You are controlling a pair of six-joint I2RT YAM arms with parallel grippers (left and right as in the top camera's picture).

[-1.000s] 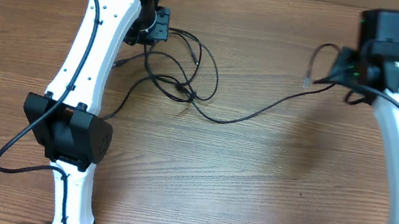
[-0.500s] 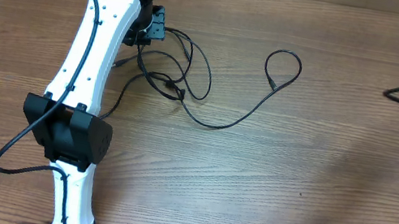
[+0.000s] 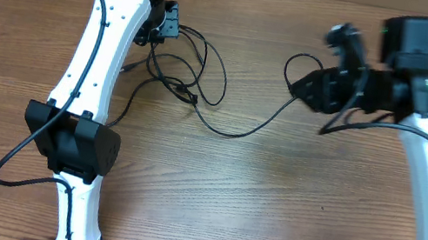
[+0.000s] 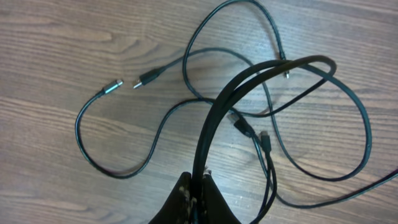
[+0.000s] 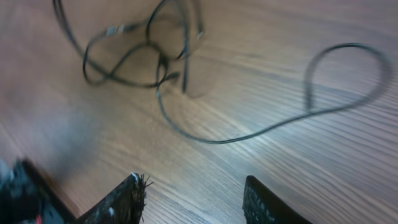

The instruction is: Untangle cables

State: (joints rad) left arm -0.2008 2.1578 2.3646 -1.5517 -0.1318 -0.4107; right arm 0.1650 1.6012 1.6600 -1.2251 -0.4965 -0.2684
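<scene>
Overhead shows left hand [image 3: 162, 27] clamped on the cables [image 3: 190, 95]; right hand [image 3: 313, 86], jaws apart and seemingly empty, stretches over the table [image 3: 269, 209].

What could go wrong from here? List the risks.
1. The left gripper is shut on the cables, and several cross just beyond it; pulling may tighten them into a knot.
2. The right gripper is open and empty, with the loop off to one side; closing here would probably miss.
3. The right wrist view is blurred, so that arm may be moving fast and could sweep the loop.
</scene>
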